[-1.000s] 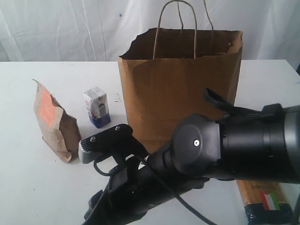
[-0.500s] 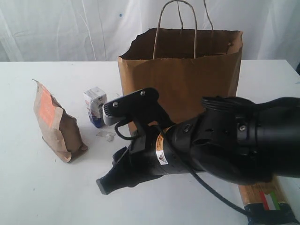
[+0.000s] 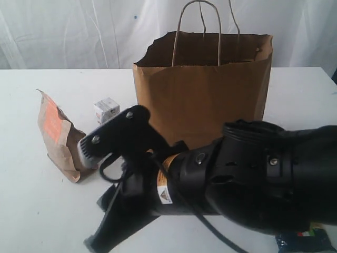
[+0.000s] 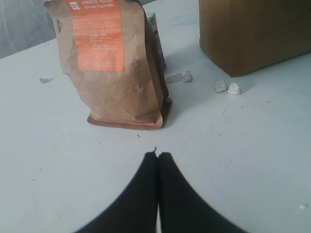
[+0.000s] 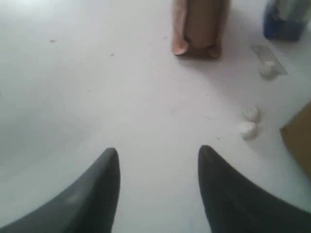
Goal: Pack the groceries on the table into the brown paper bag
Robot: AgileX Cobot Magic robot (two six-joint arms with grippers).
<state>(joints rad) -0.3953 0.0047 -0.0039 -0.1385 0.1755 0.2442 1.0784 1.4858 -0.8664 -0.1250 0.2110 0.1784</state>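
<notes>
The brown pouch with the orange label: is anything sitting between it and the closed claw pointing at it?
Nothing visible. In the left wrist view only bare table lies between the shut left gripper and the brown pouch. The small white bits sit off to the side, near the paper bag.

Heads up, your right arm fills the front of the exterior view. It covers the foot of the brown paper bag and all but the top of the small carton, and leaves you just a corner of the spaghetti packet. The left wrist view crops the top of the pouch, and its label print is unreadable. The right wrist view is blurry, so you can't identify those white bits.
</notes>
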